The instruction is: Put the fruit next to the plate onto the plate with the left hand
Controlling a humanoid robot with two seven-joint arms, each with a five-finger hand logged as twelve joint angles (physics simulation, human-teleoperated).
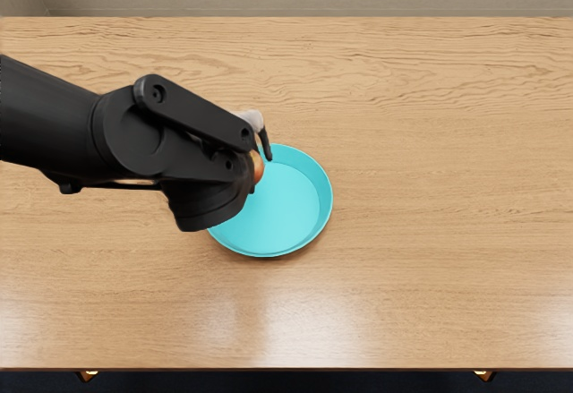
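A turquoise plate (295, 205) lies on the wooden table near the middle. My left arm comes in from the left edge and its black hand (246, 156) hangs over the plate's left rim. The fingers are curled around an orange fruit (259, 167), of which only a small sliver shows between the fingers. Whether the fruit touches the plate is hidden by the hand. The right arm is out of sight.
The wooden table (430, 98) stretches wide to the right and back of the plate. Its front edge runs along the bottom of the picture, and a wall stands behind the far edge.
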